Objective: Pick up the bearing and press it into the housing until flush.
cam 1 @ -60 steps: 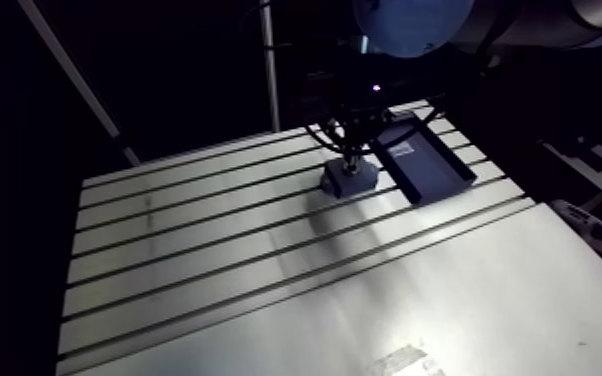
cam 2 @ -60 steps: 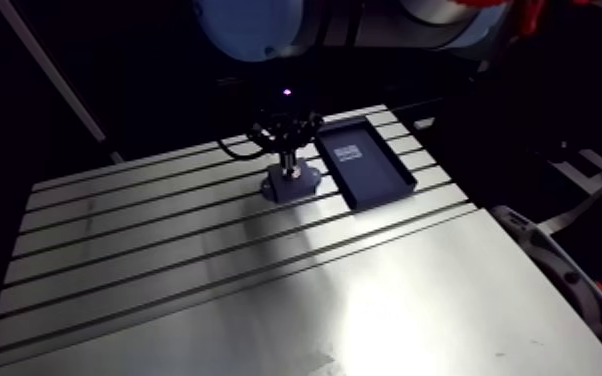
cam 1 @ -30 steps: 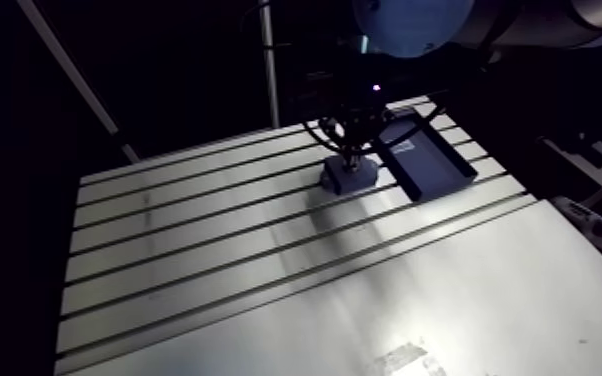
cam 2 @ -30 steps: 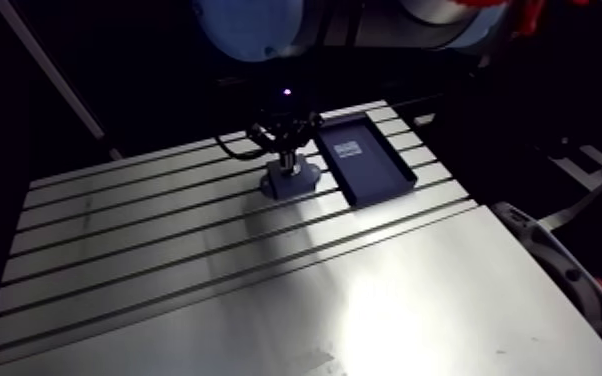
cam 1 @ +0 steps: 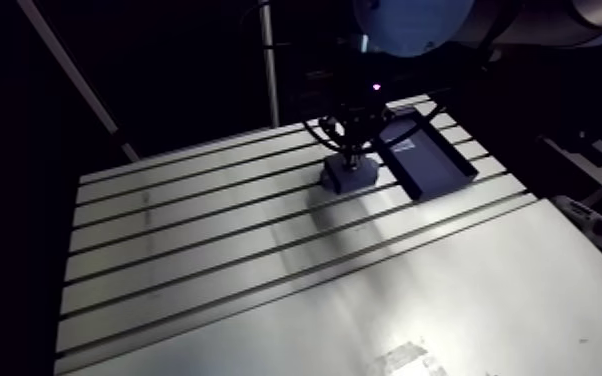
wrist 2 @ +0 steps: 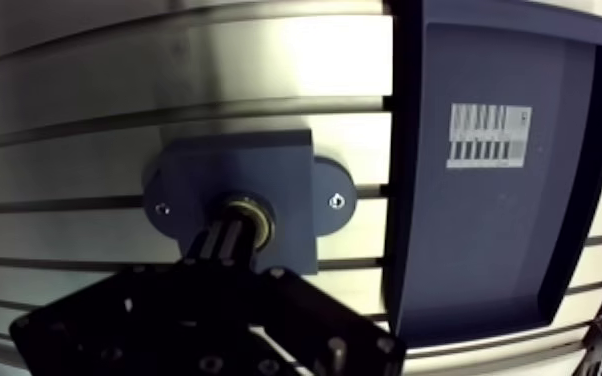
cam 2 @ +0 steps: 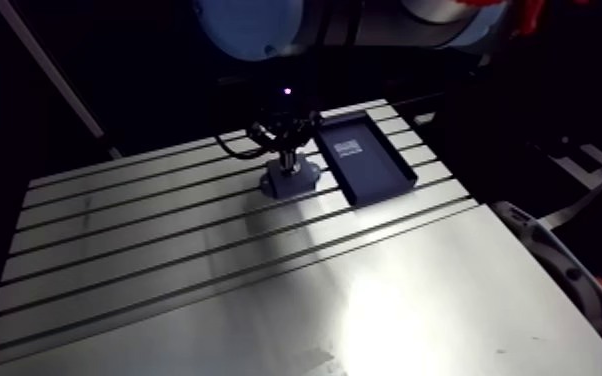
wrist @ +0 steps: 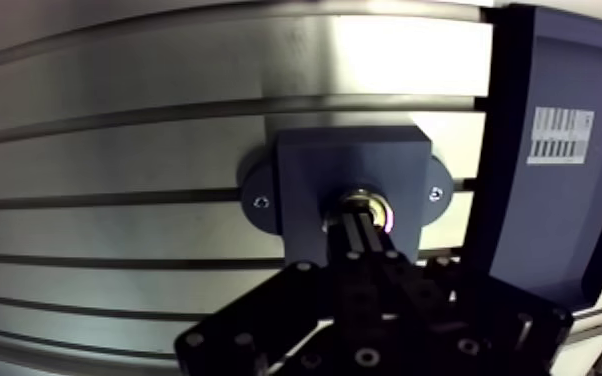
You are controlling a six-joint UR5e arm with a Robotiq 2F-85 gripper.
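Observation:
A dark grey housing (wrist: 350,165) with two screwed side ears sits bolted on the slotted table (wrist: 165,60). A brass-coloured bearing (wrist: 382,207) lies in its central bore; only part of its ring shows around the fingertips. My gripper (wrist: 363,222) stands straight over the bore with its two fingers together, shut, tips resting on the bearing. How deep the bearing sits is hidden. In the arm view the gripper (cam 1: 351,152) comes down onto the housing (cam 1: 350,177) at the table's far side.
A dark blue shallow tray (wrist 2: 495,160) with a white barcode label (wrist 2: 489,135) lies just beside the housing, close to the gripper. In the arm view the tray (cam 1: 427,155) sits near the table's far right corner. Long slots run across the table.
The arm view has shifted slightly, so the camera moved a little. The gripper stays over the housing; nothing else has visibly changed.

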